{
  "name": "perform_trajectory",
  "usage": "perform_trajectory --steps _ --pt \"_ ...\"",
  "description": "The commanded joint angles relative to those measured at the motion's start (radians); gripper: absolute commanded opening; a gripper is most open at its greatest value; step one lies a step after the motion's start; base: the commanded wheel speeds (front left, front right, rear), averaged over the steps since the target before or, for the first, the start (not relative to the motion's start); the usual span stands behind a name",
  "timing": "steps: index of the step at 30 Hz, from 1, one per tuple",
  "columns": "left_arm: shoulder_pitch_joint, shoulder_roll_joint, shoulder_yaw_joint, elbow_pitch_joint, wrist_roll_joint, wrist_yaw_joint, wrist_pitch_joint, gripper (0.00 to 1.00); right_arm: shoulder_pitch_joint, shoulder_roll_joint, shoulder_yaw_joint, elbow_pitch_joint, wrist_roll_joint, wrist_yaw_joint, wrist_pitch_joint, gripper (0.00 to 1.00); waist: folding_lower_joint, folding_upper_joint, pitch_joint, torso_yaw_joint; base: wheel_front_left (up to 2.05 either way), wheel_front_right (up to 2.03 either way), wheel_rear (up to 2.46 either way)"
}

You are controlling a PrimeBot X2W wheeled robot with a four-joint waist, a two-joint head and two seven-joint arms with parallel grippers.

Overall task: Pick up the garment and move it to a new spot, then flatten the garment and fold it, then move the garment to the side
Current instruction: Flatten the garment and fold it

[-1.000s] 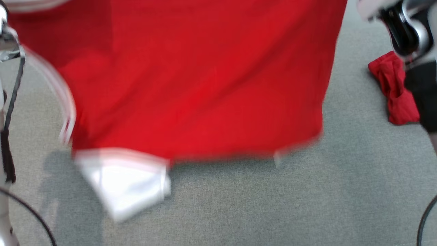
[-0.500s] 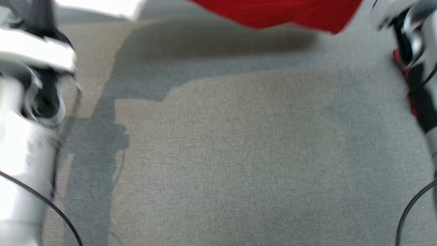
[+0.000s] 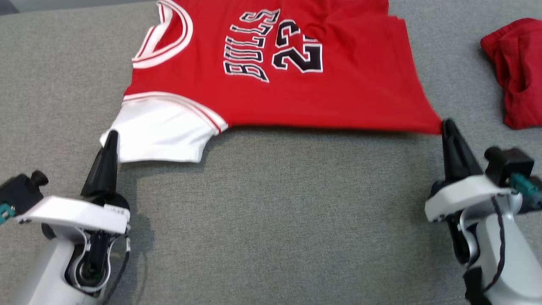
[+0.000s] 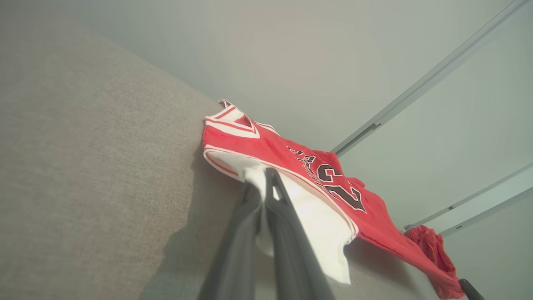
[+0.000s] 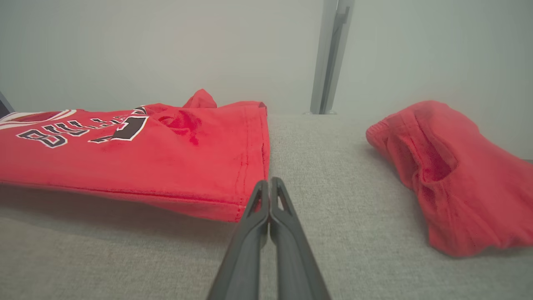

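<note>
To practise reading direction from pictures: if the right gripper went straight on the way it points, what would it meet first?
Probably nothing soon: the right gripper, jaws shut on a corner of the jersey, points along the bare grey surface between its hem and the crumpled red cloth. Depth unclear.

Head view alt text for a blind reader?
A red and white basketball jersey lies spread on a grey fabric surface, its near edge pinched at each end by the left gripper and right gripper, jaws shut. A crumpled red cloth lies at far right.
</note>
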State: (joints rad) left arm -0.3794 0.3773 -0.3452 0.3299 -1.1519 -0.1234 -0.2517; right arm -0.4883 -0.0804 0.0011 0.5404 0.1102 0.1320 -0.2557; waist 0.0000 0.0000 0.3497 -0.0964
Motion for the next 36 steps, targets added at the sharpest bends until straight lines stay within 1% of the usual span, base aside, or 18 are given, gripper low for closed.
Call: perform_trajectory --steps 1,4,6,10,13,14,15,17,24,29,33,36 --pt "0.047 0.039 0.061 -0.051 0.018 -0.007 -0.010 0.00 0.067 0.009 0.024 -0.033 0.031 -0.001 -0.006 0.00 0.0000 0.0000 -0.031 -0.001 0.00 0.00 0.00" --pt "0.148 0.043 0.105 -0.116 0.039 -0.007 -0.010 0.00 0.142 -0.001 0.055 -0.035 0.077 -0.001 -0.006 0.00 0.0000 0.0000 -0.056 -0.006 0.00 0.00 0.00" --pt "0.207 0.048 0.123 -0.153 0.053 -0.007 -0.010 0.00 0.164 -0.018 0.046 -0.036 0.087 -0.001 -0.006 0.00 0.0000 0.0000 -0.067 -0.011 0.00 0.00 0.00" --pt "0.303 0.077 0.088 -0.190 0.095 -0.003 0.008 0.00 0.173 -0.042 0.031 -0.013 0.082 -0.001 -0.006 0.00 0.0000 0.0000 -0.078 -0.005 0.00 0.00 0.00" --pt "0.336 0.099 0.057 -0.198 0.113 0.029 0.060 0.00 0.175 -0.064 0.018 0.022 0.065 -0.001 -0.006 0.00 0.0000 0.0000 -0.085 0.013 0.00 0.00 0.00" --pt "0.344 0.099 0.049 -0.200 0.112 0.040 0.077 0.00 0.175 -0.070 0.014 0.039 0.062 -0.001 -0.006 0.00 0.0000 0.0000 -0.089 0.020 0.00 0.00 0.00" --pt "0.344 0.099 0.049 -0.200 0.112 0.040 0.077 0.00 0.175 -0.070 0.014 0.039 0.062 -0.001 -0.006 0.00 0.0000 0.0000 -0.089 0.020 0.00 0.00 0.00" --pt "0.361 0.098 0.027 -0.203 0.114 0.064 0.112 0.00 0.176 -0.076 0.014 0.074 0.065 -0.001 -0.005 0.00 0.0000 0.0000 -0.097 0.033 0.00 0.00 0.00" --pt "0.403 0.079 -0.020 -0.228 0.116 0.122 0.170 0.00 0.200 -0.099 0.078 0.152 0.108 -0.001 0.022 0.00 0.0000 0.0000 -0.128 0.065 0.00 0.00 0.00" --pt "0.414 0.080 -0.028 -0.230 0.119 0.140 0.181 0.00 0.228 -0.125 0.135 0.135 0.154 -0.001 0.028 0.00 0.0000 0.0000 -0.148 0.074 0.00 0.00 0.00" --pt "0.424 0.087 -0.011 -0.267 0.107 0.146 0.175 0.00 0.246 -0.157 0.114 0.067 0.158 -0.001 0.011 0.00 0.0000 0.0000 -0.165 0.071 0.00 0.00 0.00" --pt "0.446 0.095 -0.001 -0.298 0.094 0.165 0.185 0.00 0.263 -0.168 0.106 0.045 0.150 -0.001 0.013 0.00 0.0000 0.0000 -0.175 0.063 0.00 0.00 0.00"
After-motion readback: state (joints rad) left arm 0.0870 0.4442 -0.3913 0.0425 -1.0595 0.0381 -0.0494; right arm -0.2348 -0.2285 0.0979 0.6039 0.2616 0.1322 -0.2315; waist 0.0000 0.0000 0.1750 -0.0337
